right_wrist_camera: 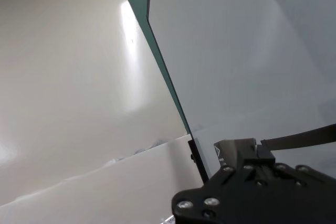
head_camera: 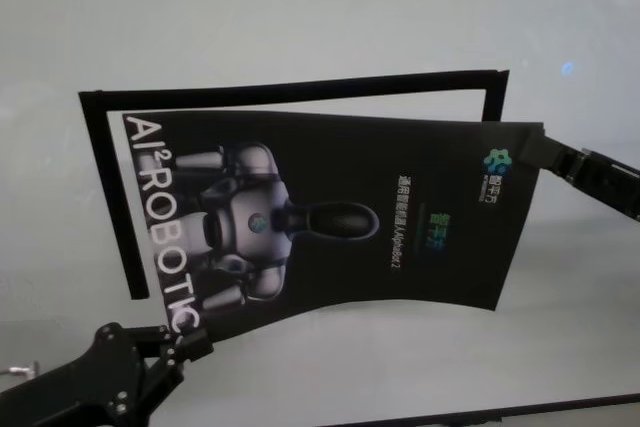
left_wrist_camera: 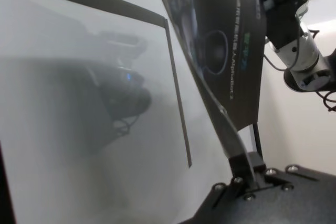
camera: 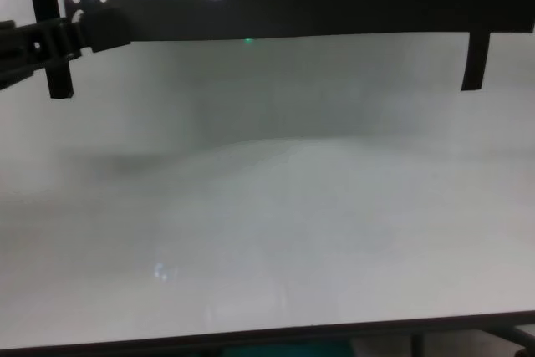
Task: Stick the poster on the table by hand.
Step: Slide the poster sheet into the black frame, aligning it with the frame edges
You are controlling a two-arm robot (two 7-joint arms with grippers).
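Note:
The poster [head_camera: 330, 217], black with a silver robot figure and white lettering, hangs slightly bowed above the white table [head_camera: 300, 7], held by two opposite corners. My left gripper [head_camera: 195, 345] is shut on its near left corner, also seen in the chest view [camera: 104, 27] and in the left wrist view [left_wrist_camera: 244, 162]. My right gripper [head_camera: 538, 147] is shut on the far right corner; its own wrist view shows it [right_wrist_camera: 242, 151] over the table. The left wrist view catches the poster [left_wrist_camera: 226, 35] almost edge-on.
Narrow black strips lie on the table as a partial frame: one along the far side [head_camera: 300, 87], one down the left [head_camera: 110, 197], one down the right [head_camera: 495, 97]. The table's dark front edge [camera: 251, 342] runs below.

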